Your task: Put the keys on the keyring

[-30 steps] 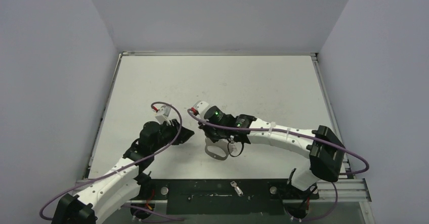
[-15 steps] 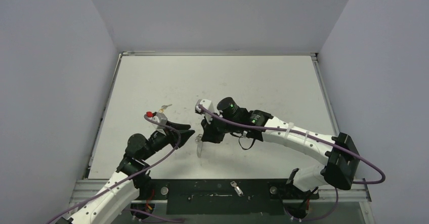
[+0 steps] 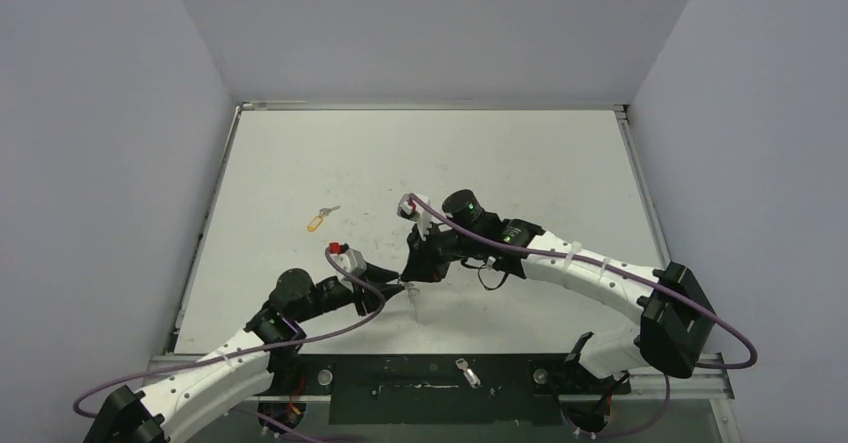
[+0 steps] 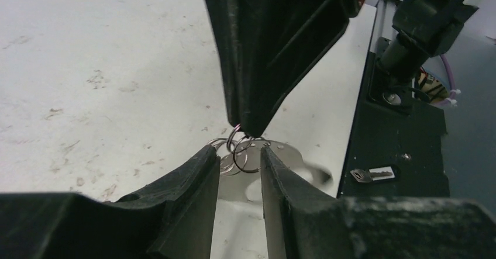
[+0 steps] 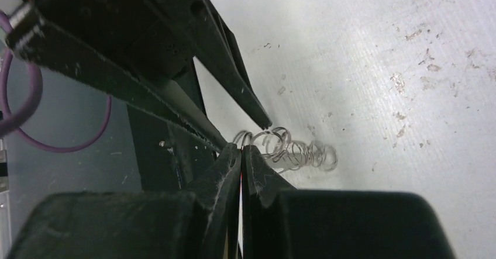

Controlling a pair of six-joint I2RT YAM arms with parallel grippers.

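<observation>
White scuffed tabletop (image 3: 520, 163): small silver key with yellow oblong tag (image 3: 318, 220) laid left of centre. Black metal base plate (image 4: 421, 177) at near edge: silver key (image 4: 374, 174) laid on it.

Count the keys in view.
2. The yellow-tagged key lies on the white table, left of centre; the other key lies on the black base plate at the near edge. More may be hidden.
</observation>
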